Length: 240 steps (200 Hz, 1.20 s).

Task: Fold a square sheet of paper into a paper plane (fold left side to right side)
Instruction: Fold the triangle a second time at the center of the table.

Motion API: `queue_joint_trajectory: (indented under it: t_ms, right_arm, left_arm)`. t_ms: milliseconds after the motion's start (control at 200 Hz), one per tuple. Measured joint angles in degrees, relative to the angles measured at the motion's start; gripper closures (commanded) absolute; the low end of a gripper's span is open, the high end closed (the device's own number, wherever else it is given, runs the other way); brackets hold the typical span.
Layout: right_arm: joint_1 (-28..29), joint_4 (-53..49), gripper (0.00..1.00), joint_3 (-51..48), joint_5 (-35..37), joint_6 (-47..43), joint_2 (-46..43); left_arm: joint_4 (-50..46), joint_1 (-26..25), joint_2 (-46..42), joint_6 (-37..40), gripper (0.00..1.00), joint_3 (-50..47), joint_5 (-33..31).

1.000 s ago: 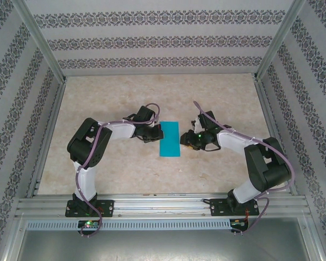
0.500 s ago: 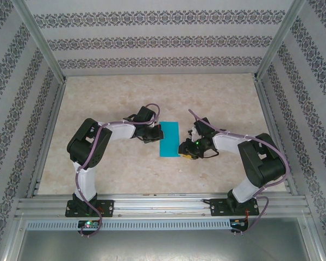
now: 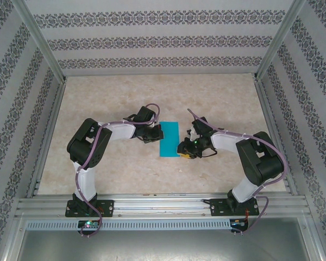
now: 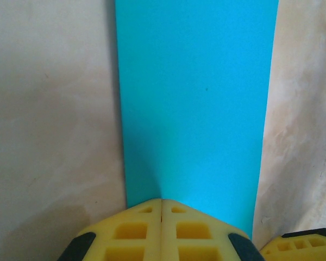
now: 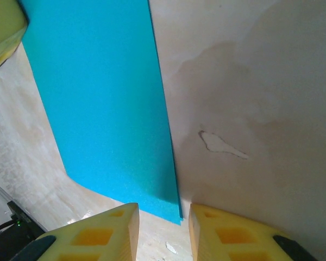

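**A:** Top external first: where's the square sheet of paper (image 3: 169, 139)?
**B:** I see it mid-table (image 3: 114, 98), lying flat as a narrow rectangle. Its long axis runs near to far. I count one sheet and two grippers.
**A:** Left gripper (image 3: 154, 134)?
**B:** It's at the sheet's left edge, about halfway along, with its pads pressed together.
**A:** Right gripper (image 3: 183, 151)?
**B:** It's at the near right corner. On my right wrist feed its fingers stand apart, and the corner lies just ahead of the gap, unpinched.
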Motion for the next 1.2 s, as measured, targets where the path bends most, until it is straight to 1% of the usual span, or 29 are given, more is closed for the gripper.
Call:
queue_joint_trajectory:
  t_ms: [440, 749, 1199]
  right_arm:
    - [0.4, 1.8, 0.69, 0.3, -0.8, 0.9, 0.8]
    - [0.4, 5.8, 0.68, 1.0, -1.9, 1.1, 1.2]
    - [-3.5, 10.2, 0.66, 5.2, -5.0, 1.0, 7.0]
  left_arm:
    - [0.4, 0.0, -0.1, -0.4, 1.00, -0.3, 0.0]
    - [0.4, 0.0, -0.2, -0.4, 1.00, -0.4, 0.0]
    - [0.7, 0.0, -0.2, -0.4, 1.00, -0.5, 0.0]
